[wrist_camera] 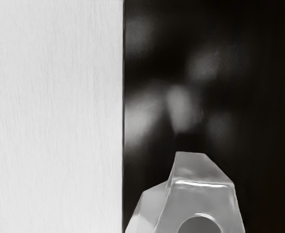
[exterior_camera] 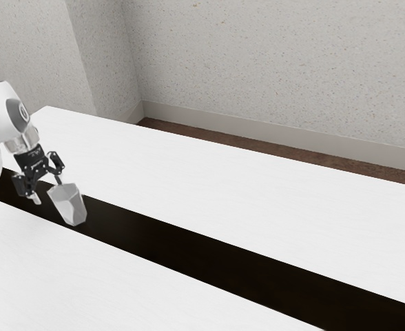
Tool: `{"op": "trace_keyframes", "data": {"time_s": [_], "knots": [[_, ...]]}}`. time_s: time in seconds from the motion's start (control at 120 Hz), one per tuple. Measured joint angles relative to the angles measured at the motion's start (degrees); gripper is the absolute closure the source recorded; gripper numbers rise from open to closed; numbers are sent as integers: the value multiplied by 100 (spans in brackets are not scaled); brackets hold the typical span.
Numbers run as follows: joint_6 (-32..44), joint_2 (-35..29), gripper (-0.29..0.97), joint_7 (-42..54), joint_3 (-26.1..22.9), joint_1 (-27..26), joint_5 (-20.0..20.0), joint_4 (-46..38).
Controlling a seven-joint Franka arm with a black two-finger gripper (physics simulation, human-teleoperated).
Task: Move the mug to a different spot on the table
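**White faceted mug (exterior_camera: 67,205) at my claw (exterior_camera: 45,187), grip unconfirmed**

Mug is over the black strip (exterior_camera: 209,255) between the white table (exterior_camera: 223,186) slabs, at the exterior view's left, upright and hard against the claw. Can't tell if the claw is clamped on it or spread, or if the mug is lifted. Looks light, rigid and smooth, so likely slippery and chippable. My pick: pinch across the wall near the rim, seated on flat facets, moderate force.
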Motion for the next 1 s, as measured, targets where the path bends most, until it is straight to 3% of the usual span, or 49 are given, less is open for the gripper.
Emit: {"op": "trace_keyframes", "data": {"time_s": [0.717,1.0], "knots": [[220,294,2,260,-55,27,-620,-30],[224,319,28,333,-53,29,-753,-38]]}}
